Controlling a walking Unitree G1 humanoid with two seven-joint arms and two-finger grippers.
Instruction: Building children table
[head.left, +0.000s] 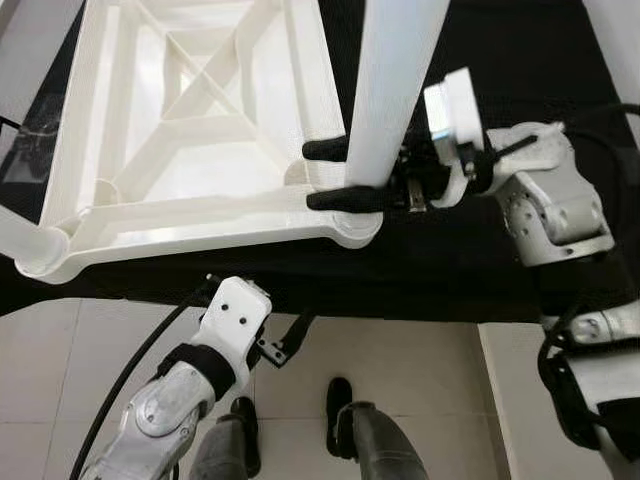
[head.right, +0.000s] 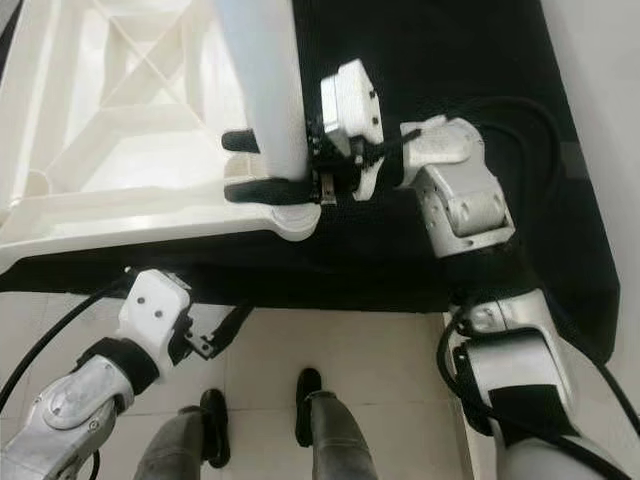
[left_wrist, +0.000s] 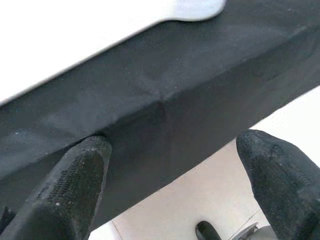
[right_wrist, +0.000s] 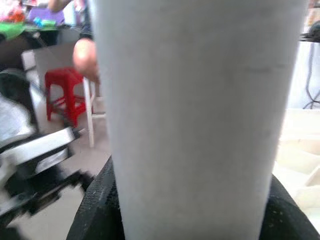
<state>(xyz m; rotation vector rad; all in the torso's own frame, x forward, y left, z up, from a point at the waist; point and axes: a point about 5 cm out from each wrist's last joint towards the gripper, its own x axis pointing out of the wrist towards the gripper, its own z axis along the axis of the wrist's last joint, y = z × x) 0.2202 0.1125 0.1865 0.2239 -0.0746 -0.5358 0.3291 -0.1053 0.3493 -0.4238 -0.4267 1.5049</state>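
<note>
Children's table top (head.left: 190, 215), white plastic w/ X-shaped ribs on its underside, lay upside down on a black-covered surface (head.left: 500, 60) in front of you, taking up most of the left part of the head views. Its near edge ran close to the black surface's front edge, w/ a round leg socket at each near corner. Black cover hung down the front; below it was pale tiled floor (head.left: 420, 380), w/ a person's two feet near the bottom.

White table leg (head.left: 385, 90), a long tapered tube, stood roughly upright w/ its lower end at the near right corner socket (head.left: 355, 228) of the overturned top. You couldn't tell from the pics whether it was fully seated in the socket.

Your right hand (head.left: 330, 175) reached in from the right, clamped on the leg just above the socket: one black finger on the far side, one on the near side, both pressed against the tube. In the right wrist view the leg (right_wrist: 197, 115) filled the centre, fingers hugging it either side; behind it, blurred, a red stool (right_wrist: 62, 95) and part of a person.

Your left hand (head.left: 285, 345) hung low, below the front edge of the black surface and above the floor, apart from the table parts. Left wrist view showed its fingers (left_wrist: 75, 185) spread wide w/ nothing between them, pointing at the black cover's front edge.
</note>
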